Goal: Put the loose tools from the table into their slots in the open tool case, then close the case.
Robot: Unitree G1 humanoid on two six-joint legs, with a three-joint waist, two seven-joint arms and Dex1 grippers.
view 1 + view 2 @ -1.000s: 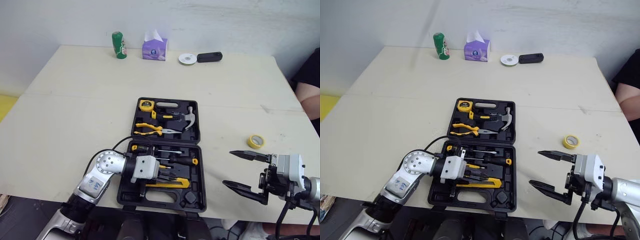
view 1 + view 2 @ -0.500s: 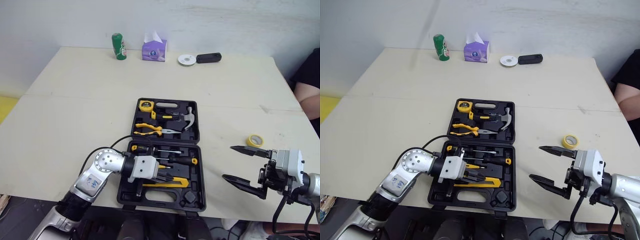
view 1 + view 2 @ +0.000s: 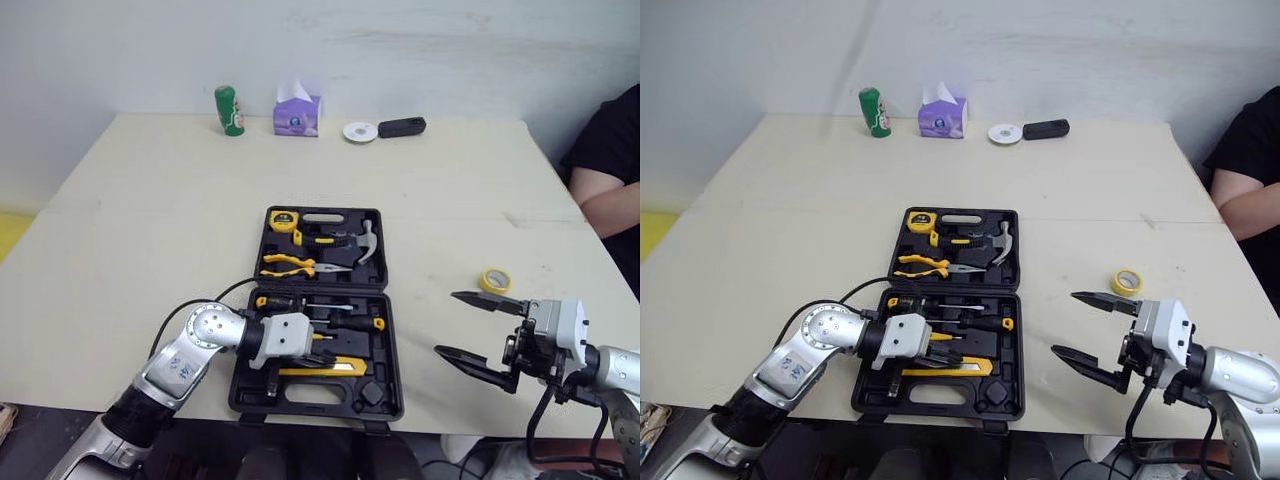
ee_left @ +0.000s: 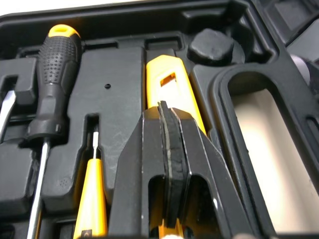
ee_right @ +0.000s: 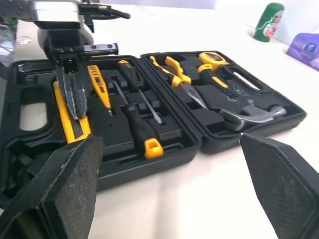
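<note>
beige table [image 3: 150, 200] carries the open black tool case [image 3: 318, 286]. our right gripper [image 3: 447, 323] hangs beside it, jaws spread wide, empty. our left gripper [image 4: 167, 114], jaws pressed together, lies on the yellow utility knife [image 3: 330, 371] in the case's near half. a tape roll [image 3: 491, 281] lies loose beyond the right gripper.

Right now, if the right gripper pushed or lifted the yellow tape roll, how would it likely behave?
The yellow tape roll lies flat on the table, so a push would probably slide it rather than roll it. It looks small and hollow, so likely light. The right gripper, jaws wide open, could probably span it.
</note>
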